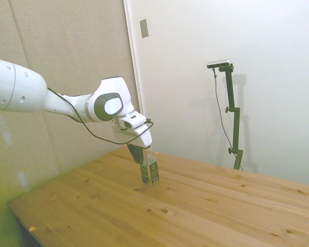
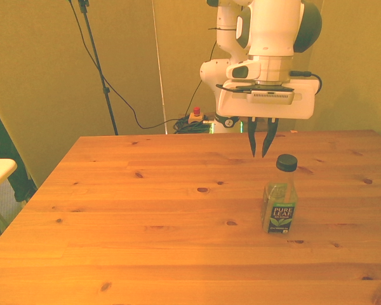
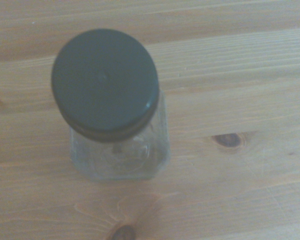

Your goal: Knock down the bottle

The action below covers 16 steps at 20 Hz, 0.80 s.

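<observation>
The gripper (image 2: 261,154), fingers nearly pressed together and empty, hangs just behind the upright bottle (image 2: 280,195), tips at cap height. Approach step; next comes a sideways shove against the cap.

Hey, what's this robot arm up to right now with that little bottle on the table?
A white robot arm is set to knock over the bottle, which stands upright on the wooden table, dark green cap on. The gripper hangs at cap height, just toward the front view's left of the bottle, fingers nearly together and holding nothing. The bottle has not been toppled yet.
</observation>
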{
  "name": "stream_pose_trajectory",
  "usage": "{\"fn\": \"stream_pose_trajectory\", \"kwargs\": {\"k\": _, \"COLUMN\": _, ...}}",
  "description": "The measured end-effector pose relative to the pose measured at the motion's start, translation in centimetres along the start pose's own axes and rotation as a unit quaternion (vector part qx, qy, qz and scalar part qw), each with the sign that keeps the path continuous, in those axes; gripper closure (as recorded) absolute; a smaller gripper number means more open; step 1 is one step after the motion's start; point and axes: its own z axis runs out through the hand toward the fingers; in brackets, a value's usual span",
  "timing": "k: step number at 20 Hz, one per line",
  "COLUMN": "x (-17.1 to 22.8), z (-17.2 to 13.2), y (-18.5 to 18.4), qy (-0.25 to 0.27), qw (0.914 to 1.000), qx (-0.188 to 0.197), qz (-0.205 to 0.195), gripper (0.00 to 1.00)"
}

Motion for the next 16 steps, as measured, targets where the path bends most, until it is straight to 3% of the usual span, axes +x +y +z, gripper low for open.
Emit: {"fn": "stream_pose_trajectory", "kwargs": {"k": 16, "x": 3.1, "z": 0.2, "y": -7.9, "qy": 0.013, "qw": 0.9998, "qx": -0.006, "qz": 0.015, "gripper": 1.0}}
